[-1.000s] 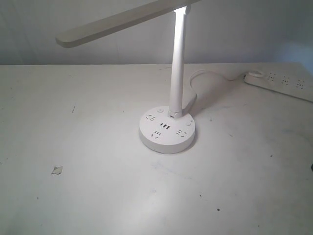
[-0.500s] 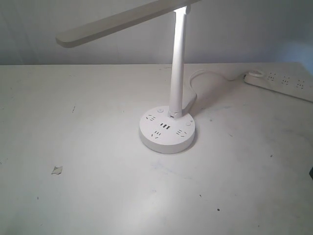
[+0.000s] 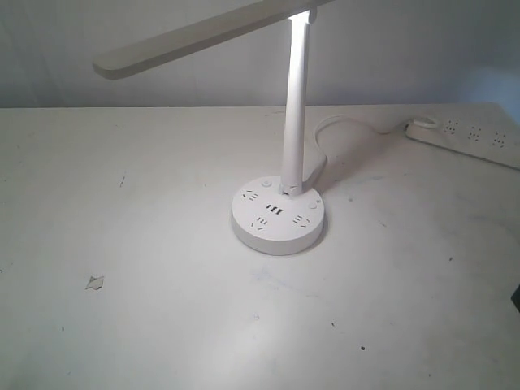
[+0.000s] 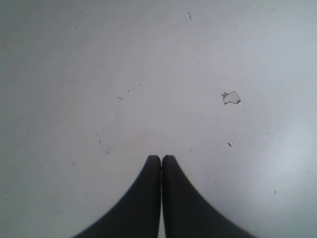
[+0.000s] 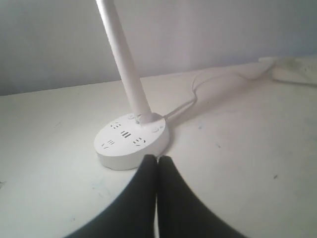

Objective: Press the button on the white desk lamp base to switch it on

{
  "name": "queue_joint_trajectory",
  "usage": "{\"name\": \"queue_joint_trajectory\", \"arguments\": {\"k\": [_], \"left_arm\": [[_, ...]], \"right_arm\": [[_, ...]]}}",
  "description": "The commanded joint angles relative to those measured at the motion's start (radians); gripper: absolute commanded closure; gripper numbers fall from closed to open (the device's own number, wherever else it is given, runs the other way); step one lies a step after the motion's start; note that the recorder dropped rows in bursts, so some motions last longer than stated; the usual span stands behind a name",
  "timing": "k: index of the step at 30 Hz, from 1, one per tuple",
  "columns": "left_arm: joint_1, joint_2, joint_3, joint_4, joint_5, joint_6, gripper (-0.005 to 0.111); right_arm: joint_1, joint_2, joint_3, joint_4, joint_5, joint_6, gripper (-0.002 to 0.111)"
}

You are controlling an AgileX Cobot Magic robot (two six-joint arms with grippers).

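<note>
The white desk lamp stands mid-table, its bar-shaped head (image 3: 195,41) reaching left from a slim pole (image 3: 294,106) whose top joint glows bright. The round white desk lamp base (image 3: 279,218) shows socket holes, three dark USB slots (image 3: 275,212) and small round buttons (image 3: 266,186). In the right wrist view my right gripper (image 5: 157,158) is shut and empty, its tips low in front of the base (image 5: 131,141), apart from it. Only a dark sliver of that gripper (image 3: 517,297) shows in the exterior view. My left gripper (image 4: 161,158) is shut over bare table.
A long white power strip (image 3: 471,138) lies at the back right, and the lamp's cord (image 3: 341,122) loops toward it. A small paper scrap (image 3: 95,282) lies at the front left, also seen in the left wrist view (image 4: 231,97). A grey wall backs the table.
The dark sliver of my right gripper at the exterior view's right edge has slid lower along that edge. The lamp has not moved.
</note>
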Motion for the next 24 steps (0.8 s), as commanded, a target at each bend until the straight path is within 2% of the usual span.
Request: {"name": "queue_joint_trajectory", "arguments": {"k": [1,7,12,24], "left_arm": [[0.001,-0.004,0.001,-0.003,0.007,-0.001,0.107],[0.001,-0.004,0.001,-0.003,0.007,-0.001,0.107],[0.001,-0.004,0.001,-0.003,0.007,-0.001,0.107],[0.001,-0.004,0.001,-0.003,0.007,-0.001,0.107]], "right_arm": [[0.001,-0.006,0.001,0.002,0.042,0.169,0.108],[0.001,-0.006,0.001,0.002,0.047,0.231,0.108],[0.001,-0.006,0.001,-0.003,0.154,0.214,0.108],[0.001,-0.006,0.001,-0.065,0.146,-0.112,0.108]]}}
